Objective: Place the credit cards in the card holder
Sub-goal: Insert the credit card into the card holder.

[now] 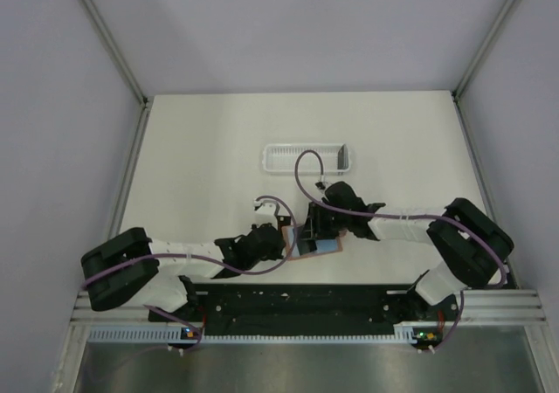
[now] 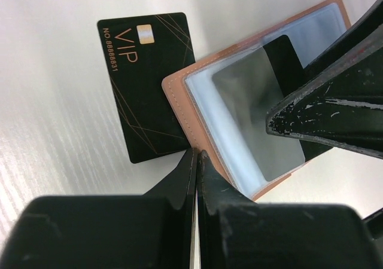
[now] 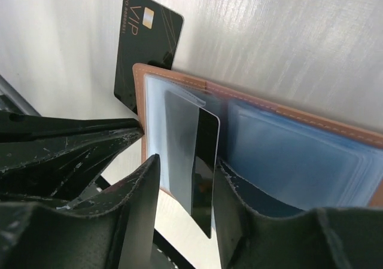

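My left arm point(image 1: 188, 260) reached in from its outer side, folded back at the elbow, forearm stretched toward the middle. My left gripper point(image 2: 197, 156) was clamped tight, jaws pressed flat together with only a hairline seam between them. My right arm point(image 1: 402, 227) came in from the opposite side, forearm pointing across toward the left one. My right gripper point(image 3: 187, 161) stood with its jaws partway apart, a clear gap between them. The two grippers met almost tip to tip, the left one's closed tips just to the left of the right one's jaws.
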You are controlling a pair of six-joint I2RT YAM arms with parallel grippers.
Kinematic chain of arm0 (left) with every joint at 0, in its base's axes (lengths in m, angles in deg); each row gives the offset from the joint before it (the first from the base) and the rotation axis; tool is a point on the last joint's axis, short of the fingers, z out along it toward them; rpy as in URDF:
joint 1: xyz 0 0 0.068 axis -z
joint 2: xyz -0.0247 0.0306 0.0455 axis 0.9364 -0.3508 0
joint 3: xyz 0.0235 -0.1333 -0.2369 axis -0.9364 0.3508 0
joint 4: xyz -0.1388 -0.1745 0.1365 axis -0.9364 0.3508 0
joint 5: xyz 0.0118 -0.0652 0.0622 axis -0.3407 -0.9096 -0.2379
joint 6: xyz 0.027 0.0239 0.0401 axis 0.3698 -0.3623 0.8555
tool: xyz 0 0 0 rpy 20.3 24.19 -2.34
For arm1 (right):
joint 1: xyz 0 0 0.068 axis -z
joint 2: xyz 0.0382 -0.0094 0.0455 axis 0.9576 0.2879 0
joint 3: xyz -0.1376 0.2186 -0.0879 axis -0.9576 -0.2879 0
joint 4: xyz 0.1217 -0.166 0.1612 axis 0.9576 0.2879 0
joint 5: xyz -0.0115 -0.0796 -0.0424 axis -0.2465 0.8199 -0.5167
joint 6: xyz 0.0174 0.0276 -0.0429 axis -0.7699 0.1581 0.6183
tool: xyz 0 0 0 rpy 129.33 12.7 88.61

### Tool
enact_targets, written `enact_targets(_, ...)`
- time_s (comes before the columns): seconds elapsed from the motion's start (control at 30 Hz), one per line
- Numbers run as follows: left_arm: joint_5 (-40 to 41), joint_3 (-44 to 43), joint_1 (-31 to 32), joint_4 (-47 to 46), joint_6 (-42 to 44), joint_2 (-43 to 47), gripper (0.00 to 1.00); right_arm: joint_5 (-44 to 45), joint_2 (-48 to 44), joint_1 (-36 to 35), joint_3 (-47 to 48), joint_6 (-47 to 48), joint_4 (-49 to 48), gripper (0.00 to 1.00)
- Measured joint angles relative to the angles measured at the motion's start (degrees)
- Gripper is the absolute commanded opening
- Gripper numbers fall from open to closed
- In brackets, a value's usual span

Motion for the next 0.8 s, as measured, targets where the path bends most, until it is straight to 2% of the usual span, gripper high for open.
enact_targets(0.13, -0.85, 0.04, 0.02, -1.03, -0.2, -0.44, 0.0, 4.92, -3.04, -1.11, 2.01, 1.88, 8.66, 0.43)
enact_targets(0.37, -1.11, 0.17, 0.02, -1.33, -0.37, -0.44, 0.0, 10.62, -6.1, -1.57, 3.74, 3.61, 18.14, 0.44)
enact_targets(0.8, -1.77, 0.2, 0.02, -2.58, -0.37, -1.07, 0.0, 17.88, -10.43, -2.08, 7.28, 6.01, 28.96, 0.45)
